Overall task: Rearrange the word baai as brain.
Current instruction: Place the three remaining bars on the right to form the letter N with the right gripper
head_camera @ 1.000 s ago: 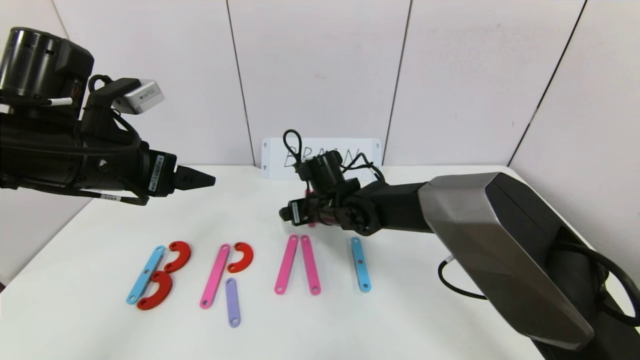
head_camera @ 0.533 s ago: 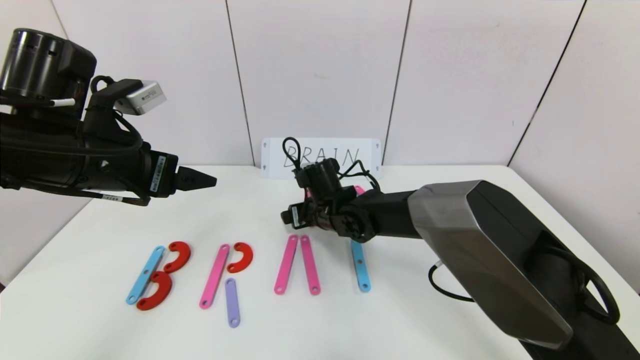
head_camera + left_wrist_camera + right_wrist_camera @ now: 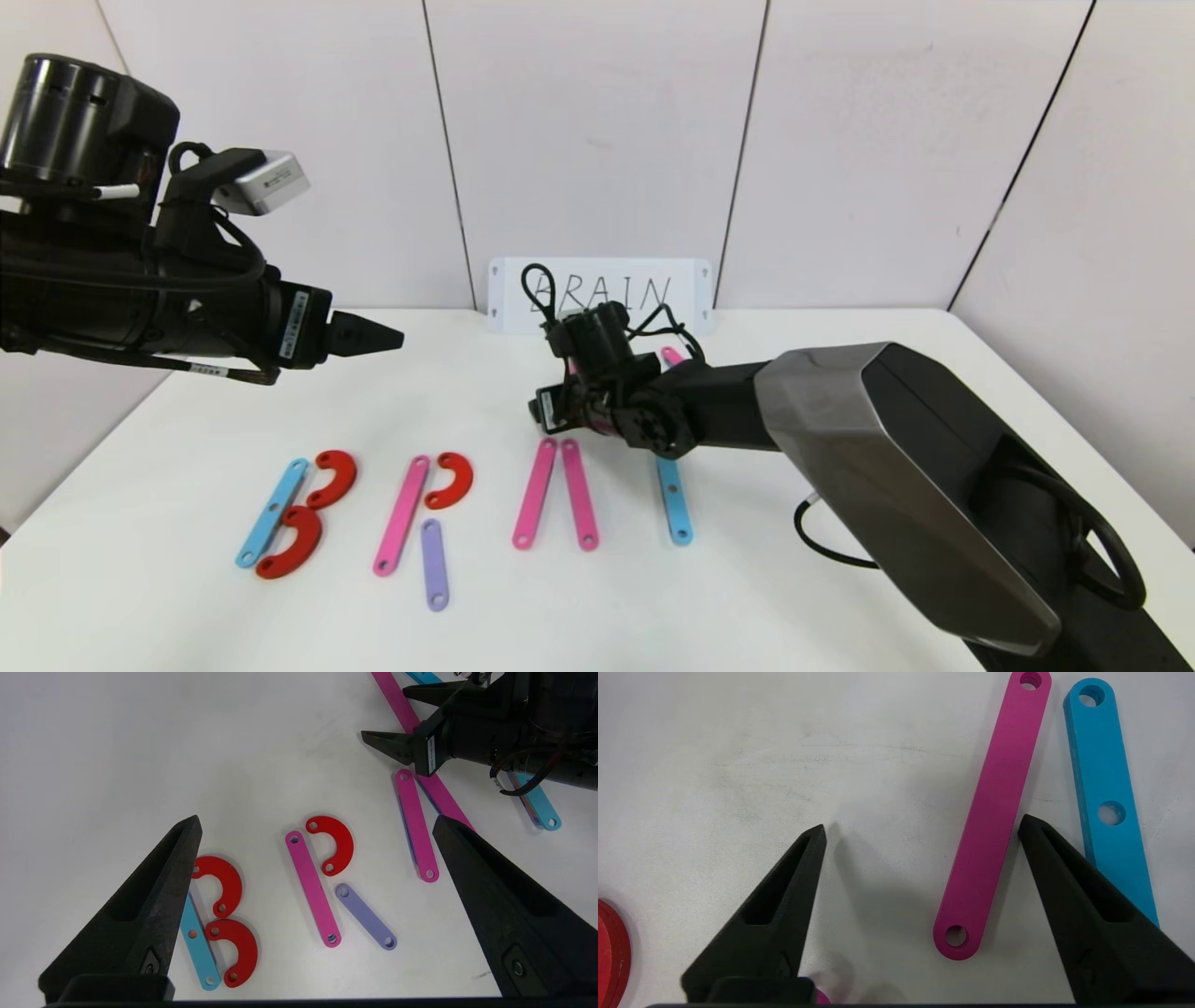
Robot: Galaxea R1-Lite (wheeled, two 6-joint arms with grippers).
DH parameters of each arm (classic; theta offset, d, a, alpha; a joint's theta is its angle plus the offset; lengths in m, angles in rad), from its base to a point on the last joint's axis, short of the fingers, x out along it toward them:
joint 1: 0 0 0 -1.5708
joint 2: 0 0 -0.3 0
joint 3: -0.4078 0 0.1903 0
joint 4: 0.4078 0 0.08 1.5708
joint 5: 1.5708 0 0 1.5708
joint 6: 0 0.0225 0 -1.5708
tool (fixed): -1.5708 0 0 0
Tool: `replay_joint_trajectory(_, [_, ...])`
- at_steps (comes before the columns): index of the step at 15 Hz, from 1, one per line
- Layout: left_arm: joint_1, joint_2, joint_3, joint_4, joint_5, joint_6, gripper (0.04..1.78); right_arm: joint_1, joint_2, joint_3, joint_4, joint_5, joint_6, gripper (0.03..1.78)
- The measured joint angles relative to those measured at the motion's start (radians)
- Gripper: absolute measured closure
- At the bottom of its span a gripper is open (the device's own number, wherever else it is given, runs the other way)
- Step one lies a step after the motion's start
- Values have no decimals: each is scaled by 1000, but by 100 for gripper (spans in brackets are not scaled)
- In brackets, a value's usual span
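Hovering right gripper [image 3: 920, 833], jaws spread and empty, beside pink strip [image 3: 994, 821]: judged light, stiff, flat; pinch across mid-length edges; left gripper [image 3: 317, 826] likewise spread, well apart.

I see a flat white tabletop [image 3: 840, 336] meeting a pale panelled wall [image 3: 597, 140] split by dark vertical seams. A white rectangular card [image 3: 691, 280] with BRAIN handwritten in black stands against that wall at the table's far edge.
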State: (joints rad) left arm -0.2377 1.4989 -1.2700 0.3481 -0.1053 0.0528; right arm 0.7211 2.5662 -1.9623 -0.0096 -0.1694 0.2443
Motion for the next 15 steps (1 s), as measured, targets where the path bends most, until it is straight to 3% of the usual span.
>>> replay_joint_trajectory(4, [0, 0, 0, 0, 0, 0, 9, -1, 2, 0, 0, 0, -1, 119])
replay_joint_trajectory(6, [0, 1, 0, 0, 0, -1, 9, -2, 3, 0, 1, 0, -1, 146])
replay_joint_trajectory(8, [0, 1, 0, 0, 0, 0, 9, -2, 3, 1, 1, 0, -2, 154])
replay_joint_trajectory(15, [6, 1, -3, -8, 0, -1, 9, -34, -70, 51, 6, 3, -9, 154])
